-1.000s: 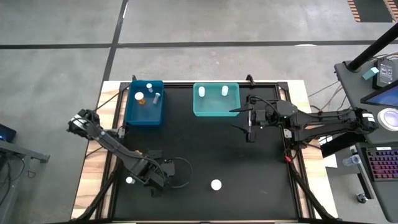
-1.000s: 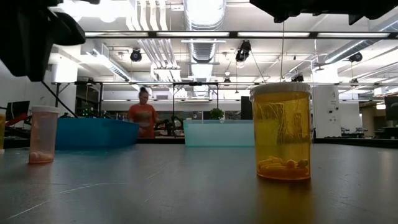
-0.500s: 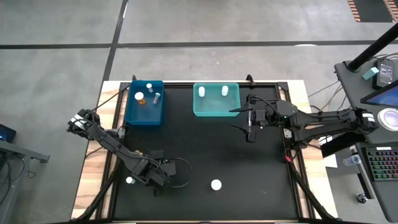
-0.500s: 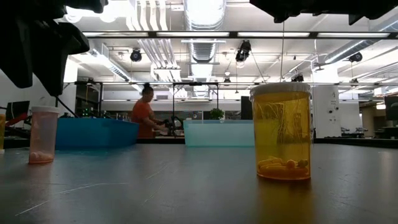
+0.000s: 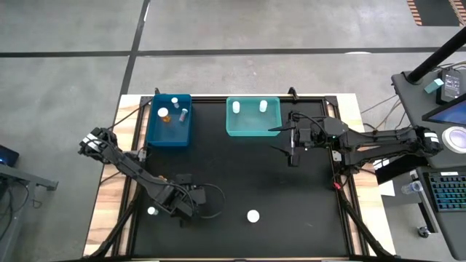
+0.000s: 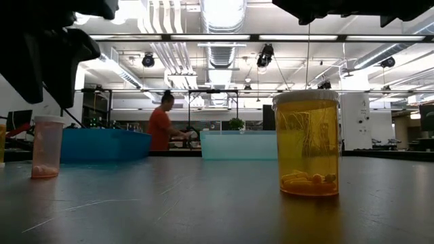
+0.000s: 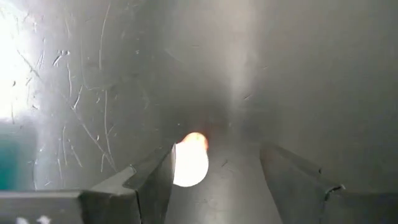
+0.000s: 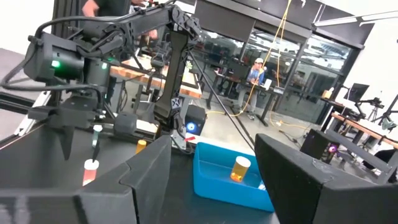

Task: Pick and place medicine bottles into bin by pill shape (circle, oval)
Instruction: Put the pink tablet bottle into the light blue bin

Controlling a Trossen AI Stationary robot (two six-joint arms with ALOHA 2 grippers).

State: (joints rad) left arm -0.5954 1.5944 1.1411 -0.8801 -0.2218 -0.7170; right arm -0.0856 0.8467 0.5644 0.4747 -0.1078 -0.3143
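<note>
Robotics lab, open-plan.
Exposed ceiling ducts [image 6: 218, 30], glass partitions [image 8: 273, 59], workbenches [image 8: 367, 127], person [image 6: 160, 129] at a bench.

amber bottle [image 6: 306, 144] stands right, pale bottle [image 6: 46, 146] left, bins behind.

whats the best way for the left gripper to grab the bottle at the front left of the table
Come straight down with the left gripper and close on the sides just under the white cap. The front-left bottle stands upright on the table, a plain cylinder, and the left wrist view shows its round cap from above between the open fingers, near one of them, so centre first. The right gripper waits by the teal bin.
</note>
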